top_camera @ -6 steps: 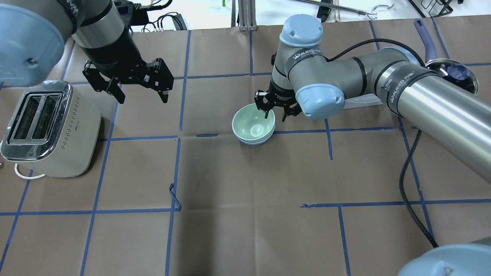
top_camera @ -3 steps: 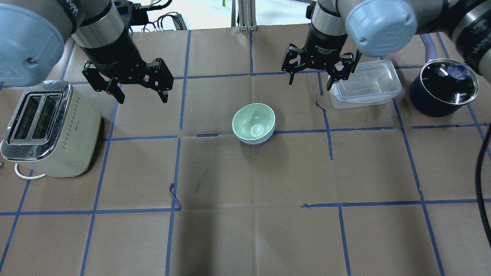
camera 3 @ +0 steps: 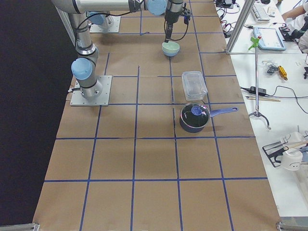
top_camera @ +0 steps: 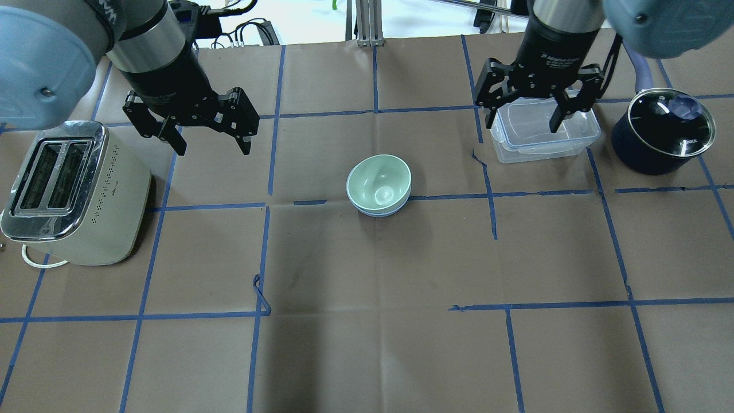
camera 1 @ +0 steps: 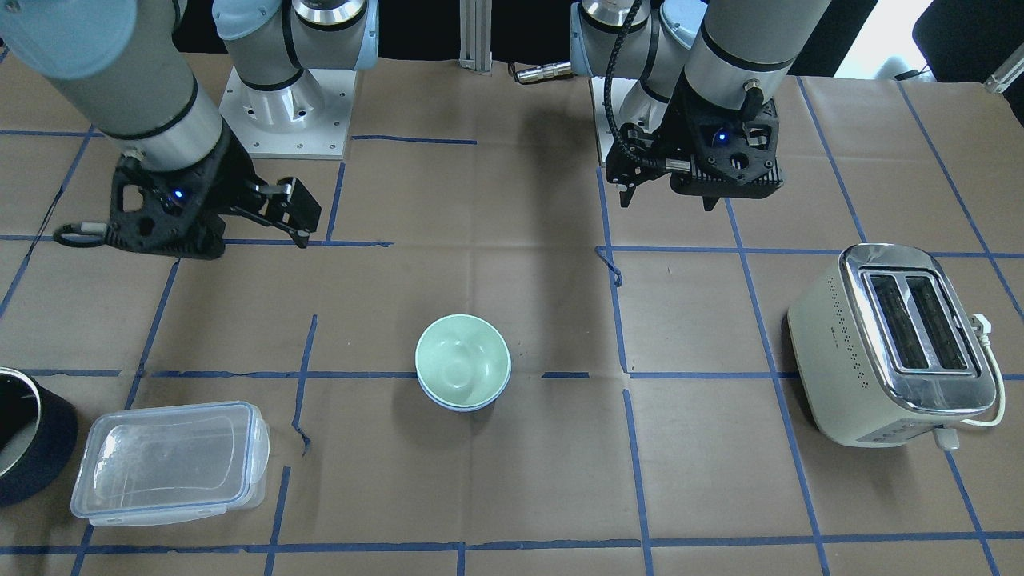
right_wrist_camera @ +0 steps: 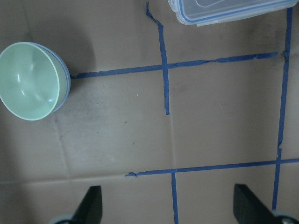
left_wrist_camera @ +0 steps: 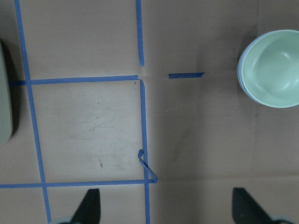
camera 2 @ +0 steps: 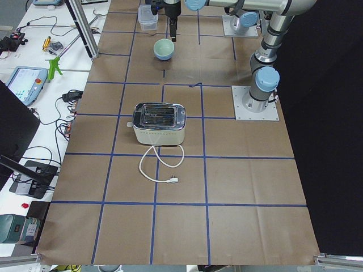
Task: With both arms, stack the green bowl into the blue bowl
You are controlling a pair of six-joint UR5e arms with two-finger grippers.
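The green bowl sits nested inside the blue bowl at the table's middle; only a thin blue rim shows below it. The pair also shows in the front view, green bowl inside blue bowl. My left gripper is open and empty, hovering left of the bowls beside the toaster. My right gripper is open and empty, hovering over the table in front of the clear container, right of the bowls. The left wrist view shows the green bowl at its right edge. The right wrist view shows the green bowl at its left edge.
A cream toaster stands at the left with its cord trailing. A clear lidded container and a dark pot with a purple handle stand at the back right. A strip of blue tape curls up from the paper.
My right gripper has lifted away from the green bowl's rim and moved right, over the table in front of the clear container. The bowls stay nested. The left arm has not moved.
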